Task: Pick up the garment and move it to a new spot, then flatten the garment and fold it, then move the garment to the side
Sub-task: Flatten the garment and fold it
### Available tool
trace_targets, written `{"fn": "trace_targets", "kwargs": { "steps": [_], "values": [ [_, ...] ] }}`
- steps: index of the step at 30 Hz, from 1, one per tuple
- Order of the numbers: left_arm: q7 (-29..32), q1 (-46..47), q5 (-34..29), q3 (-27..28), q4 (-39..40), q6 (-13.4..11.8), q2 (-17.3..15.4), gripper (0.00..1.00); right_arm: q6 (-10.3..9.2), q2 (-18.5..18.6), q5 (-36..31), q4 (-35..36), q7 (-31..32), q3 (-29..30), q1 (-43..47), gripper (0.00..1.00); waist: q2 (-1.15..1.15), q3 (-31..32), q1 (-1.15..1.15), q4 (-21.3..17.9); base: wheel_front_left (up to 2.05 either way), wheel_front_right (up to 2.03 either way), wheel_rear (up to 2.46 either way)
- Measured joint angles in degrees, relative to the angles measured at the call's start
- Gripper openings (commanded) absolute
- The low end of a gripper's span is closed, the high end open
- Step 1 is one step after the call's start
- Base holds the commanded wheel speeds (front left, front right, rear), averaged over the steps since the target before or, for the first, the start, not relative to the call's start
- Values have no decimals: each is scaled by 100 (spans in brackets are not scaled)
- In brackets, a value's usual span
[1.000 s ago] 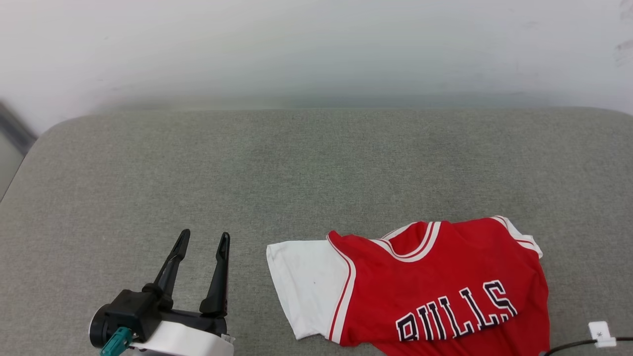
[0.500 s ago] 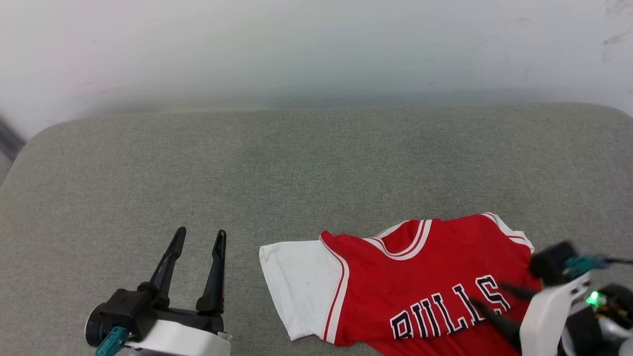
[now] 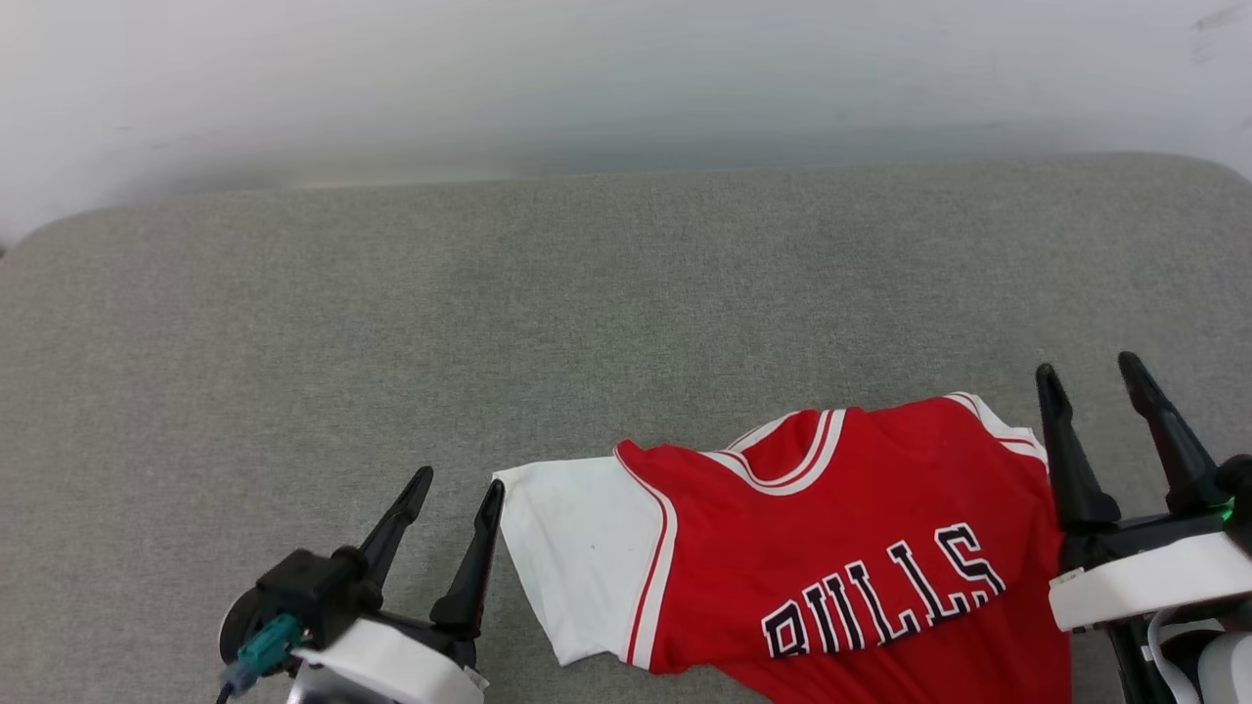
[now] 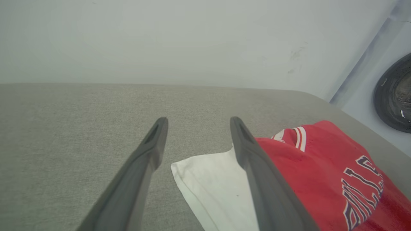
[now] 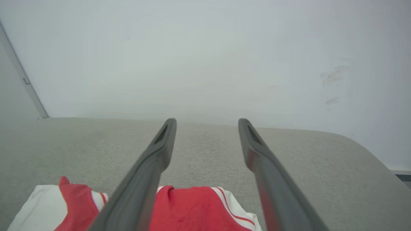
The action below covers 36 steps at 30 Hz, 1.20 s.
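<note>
The garment (image 3: 841, 508), a red jersey with a white sleeve and black "BULLS" lettering, lies crumpled on the grey cushioned surface (image 3: 587, 313) at the front right. My left gripper (image 3: 460, 480) is open beside the white sleeve (image 3: 577, 548), its right fingertip almost at the sleeve's corner. In the left wrist view the left gripper (image 4: 198, 120) has the sleeve (image 4: 212, 183) low between its fingers. My right gripper (image 3: 1088, 366) is open at the garment's right edge, with nothing between its fingers. The right wrist view has the garment (image 5: 199, 208) under my right gripper (image 5: 208, 121).
A white wall (image 3: 587, 78) runs behind the surface's rounded back edge. Bare grey surface stretches to the left and far side of the garment. A dark round object (image 4: 395, 93) sits beyond the surface's edge in the left wrist view.
The right arm has come into the head view and its gripper has opened, fingers now upright by the garment's right edge. My left gripper has moved closer to the white sleeve. The head camera shifted.
</note>
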<state>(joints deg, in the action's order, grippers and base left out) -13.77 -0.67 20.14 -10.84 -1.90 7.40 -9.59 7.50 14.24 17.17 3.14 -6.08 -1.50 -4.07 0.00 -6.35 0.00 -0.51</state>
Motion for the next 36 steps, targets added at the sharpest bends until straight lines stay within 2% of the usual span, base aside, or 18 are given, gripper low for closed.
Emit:
{"fn": "trace_targets", "kwargs": {
  "steps": [4,9,13,18,23,24,25,28,32,36],
  "values": [
    [902,358,47,-197,-46,-1,-308,100,0,-393,-296,-102,-453,324,3,100,0,-196,0,-70,0,0,0],
    [3055,894,19,-487,54,-92,-708,100,0,-541,-486,-44,-577,444,-4,100,0,-467,0,-166,0,0,0],
    [4265,1305,-3,-605,187,-198,-872,100,0,-602,-523,29,-613,375,-47,100,0,-688,0,-265,0,0,0],
    [4896,1605,-220,-689,-80,-405,-1017,100,0,-684,-555,36,-700,250,-102,100,0,-957,0,-408,0,0,0],
    [4878,1752,-321,-689,-398,-522,-1011,100,0,-714,-556,-7,-750,224,-146,100,0,-1159,0,-521,0,0,0],
    [4860,1777,-281,-712,-502,-474,-1009,85,0,-716,-558,-26,-759,224,-145,100,0,-1208,0,-538,0,0,0],
    [4863,1795,-222,-724,-544,-427,-1001,0,0,-717,-563,-35,-769,223,-145,100,0,-1224,0,-541,0,0,0],
    [4834,1831,-171,-775,-612,-350,-1003,0,0,-724,-573,-63,-781,213,-146,100,0,-1239,0,-531,0,0,0],
    [4466,1822,-147,-700,-715,-441,-972,0,0,-724,-610,-141,-800,218,-149,100,0,-1205,0,-491,0,0,0],
    [3791,1853,-235,-315,-832,-768,-1077,0,0,-731,-660,-232,-771,209,-156,100,0,-1090,0,-432,0,0,0]
  ]
}}
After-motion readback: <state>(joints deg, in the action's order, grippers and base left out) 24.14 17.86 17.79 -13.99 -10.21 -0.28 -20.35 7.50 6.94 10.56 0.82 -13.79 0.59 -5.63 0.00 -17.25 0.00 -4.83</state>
